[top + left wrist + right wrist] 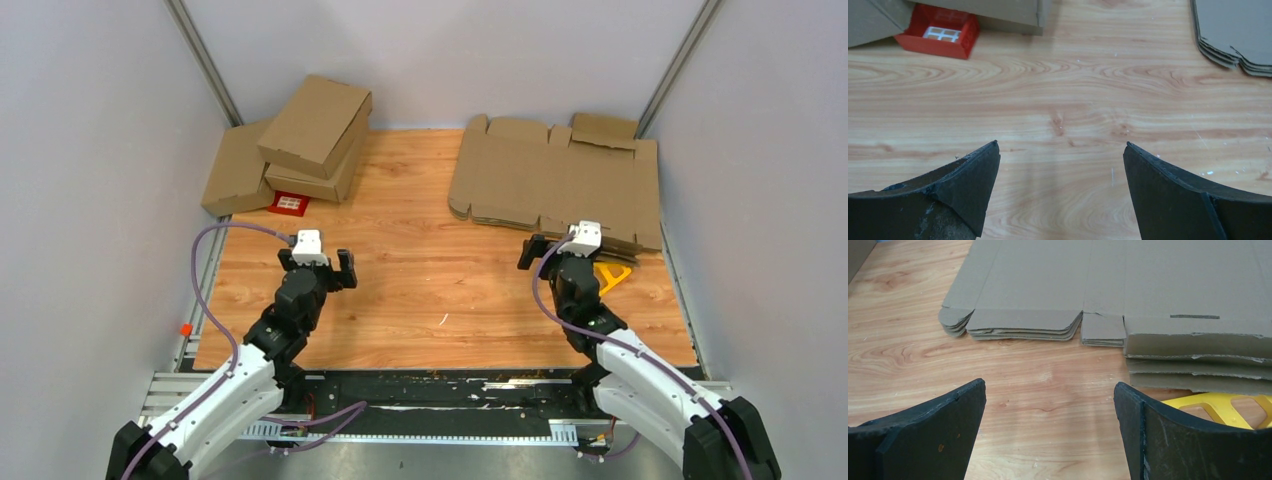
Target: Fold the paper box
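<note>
Paper box (315, 120) is taken to be the topmost shallow brown carton at the far left, laid askew on a second carton (322, 180). A third carton (235, 170) is seen just left of that pair. Cartons counted: 3. Whether all flaps of the top one are tucked cannot be told.

Handling, judged: light, stiff across the panels, hinged only at the creases. Corrugated edges are easily crushed, and the plain faces are likely slick under the pads. Hold is best taken on a side wall at a corner overhanging the lower carton, not on the flat lid.

Small red open box: 1, just beside the near edge of the lower carton.

Left gripper (1061, 152): jaws spread wide, nothing held, over bare table (440, 290), well apart from the cartons.

Right gripper (1049, 387): jaws likewise wide, nothing held, pointed at the near edge of the sheaf of flat notched sheets (555, 180). Sheaf: 1, far right, with several layers seen apart at the near edge.

Yellow plastic piece (612, 274): 1, partly hidden under the near right corner of the sheaf
</note>
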Robot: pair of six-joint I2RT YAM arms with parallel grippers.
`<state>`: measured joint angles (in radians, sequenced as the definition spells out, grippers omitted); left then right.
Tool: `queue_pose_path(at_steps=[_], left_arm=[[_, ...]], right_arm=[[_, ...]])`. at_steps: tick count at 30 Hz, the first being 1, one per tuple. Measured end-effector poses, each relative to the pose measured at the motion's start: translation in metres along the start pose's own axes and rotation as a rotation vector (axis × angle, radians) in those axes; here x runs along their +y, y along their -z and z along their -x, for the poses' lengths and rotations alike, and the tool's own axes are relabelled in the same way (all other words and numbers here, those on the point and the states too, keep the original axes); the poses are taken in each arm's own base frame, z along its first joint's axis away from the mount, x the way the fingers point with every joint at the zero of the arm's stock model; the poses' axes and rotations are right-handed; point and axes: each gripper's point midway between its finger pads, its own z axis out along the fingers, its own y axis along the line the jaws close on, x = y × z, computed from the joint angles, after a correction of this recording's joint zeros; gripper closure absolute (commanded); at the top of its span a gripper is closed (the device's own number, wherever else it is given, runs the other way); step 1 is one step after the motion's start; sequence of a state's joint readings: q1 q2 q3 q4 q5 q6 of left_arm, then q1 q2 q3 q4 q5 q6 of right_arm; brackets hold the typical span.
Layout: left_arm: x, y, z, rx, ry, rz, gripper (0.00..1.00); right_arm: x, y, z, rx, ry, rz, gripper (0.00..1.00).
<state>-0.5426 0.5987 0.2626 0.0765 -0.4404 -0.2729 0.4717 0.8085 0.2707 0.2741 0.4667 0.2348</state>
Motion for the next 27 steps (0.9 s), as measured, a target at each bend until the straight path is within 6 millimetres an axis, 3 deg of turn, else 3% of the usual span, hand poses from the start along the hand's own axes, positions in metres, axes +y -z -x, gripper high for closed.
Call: queue_pose_path(at_steps=[13, 20, 27], left_arm=[[0.012, -0.004, -0.004, -0.058, -0.01, 0.054, 0.0], [0.02, -0.004, 0.001, -0.086, -0.009, 0.092, 0.0], [0.054, -0.012, 0.004, -0.085, -0.047, 0.223, 0.0]], right_arm=[[-0.016, -0.007, -0.022, 0.099, -0.095, -0.156, 0.0], [-0.028, -0.01, -0.012, 0.092, -0.115, -0.264, 0.0], [-0.039, -0.01, 0.004, 0.081, -0.094, -0.345, 0.0]])
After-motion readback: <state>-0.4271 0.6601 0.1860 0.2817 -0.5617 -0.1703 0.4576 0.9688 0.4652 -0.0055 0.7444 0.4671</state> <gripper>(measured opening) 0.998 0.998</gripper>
